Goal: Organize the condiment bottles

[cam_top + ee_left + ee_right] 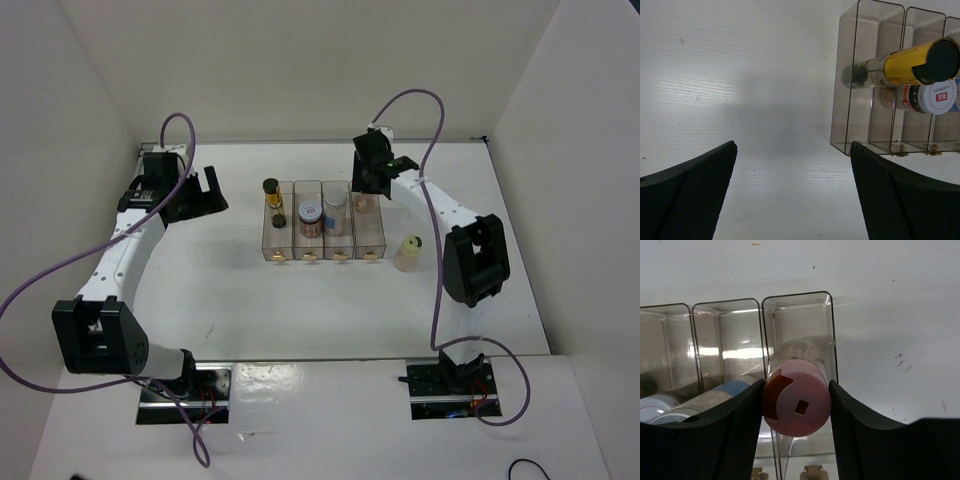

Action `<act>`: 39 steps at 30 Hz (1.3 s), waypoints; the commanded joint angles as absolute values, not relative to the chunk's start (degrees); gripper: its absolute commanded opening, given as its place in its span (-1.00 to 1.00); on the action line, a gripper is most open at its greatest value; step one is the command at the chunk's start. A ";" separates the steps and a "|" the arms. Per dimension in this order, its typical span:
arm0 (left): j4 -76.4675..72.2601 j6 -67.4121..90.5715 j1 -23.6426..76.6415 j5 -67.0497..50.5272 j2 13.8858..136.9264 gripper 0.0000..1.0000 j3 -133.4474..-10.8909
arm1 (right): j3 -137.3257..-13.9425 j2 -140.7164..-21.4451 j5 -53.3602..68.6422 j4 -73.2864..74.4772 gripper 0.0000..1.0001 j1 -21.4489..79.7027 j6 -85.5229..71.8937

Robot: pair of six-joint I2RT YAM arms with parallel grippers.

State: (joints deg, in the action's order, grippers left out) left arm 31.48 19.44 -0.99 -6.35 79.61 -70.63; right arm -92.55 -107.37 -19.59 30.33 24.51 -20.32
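Observation:
A clear four-slot tray [283,252] stands mid-table. The slim black-capped amber bottle [273,203] stands in its left slot, the white-lidded brown jar [310,218] in the second, the pale-blue-lidded clear jar [334,212] in the third. My right gripper [366,192] is shut on the pink-capped bottle [797,395], holding it over the rightmost slot [799,325]. The cream yellow-capped bottle [408,252] stands on the table right of the tray. My left gripper [205,190] is open and empty, left of the tray; the amber bottle [905,65] shows in its view.
White walls close in the table on the left, back and right. Purple cables loop from both arms. The arm bases sit at the near edge.

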 commanded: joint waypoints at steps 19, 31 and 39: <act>30.50 18.37 -1.32 -6.86 80.42 1.00 -73.21 | -99.40 -113.21 -22.76 33.04 0.95 24.70 -20.21; 29.97 18.37 -1.32 -11.07 79.37 1.00 -72.69 | -90.72 -90.28 -24.17 36.83 0.95 22.24 -23.99; 28.39 19.07 -1.32 -11.78 81.56 1.00 -70.76 | -68.13 -76.91 -20.22 38.22 0.95 20.48 -32.07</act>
State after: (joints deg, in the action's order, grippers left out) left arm 31.07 19.46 -0.99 -10.31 80.49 -70.91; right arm -72.60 -77.10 -22.11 35.66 20.29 -27.68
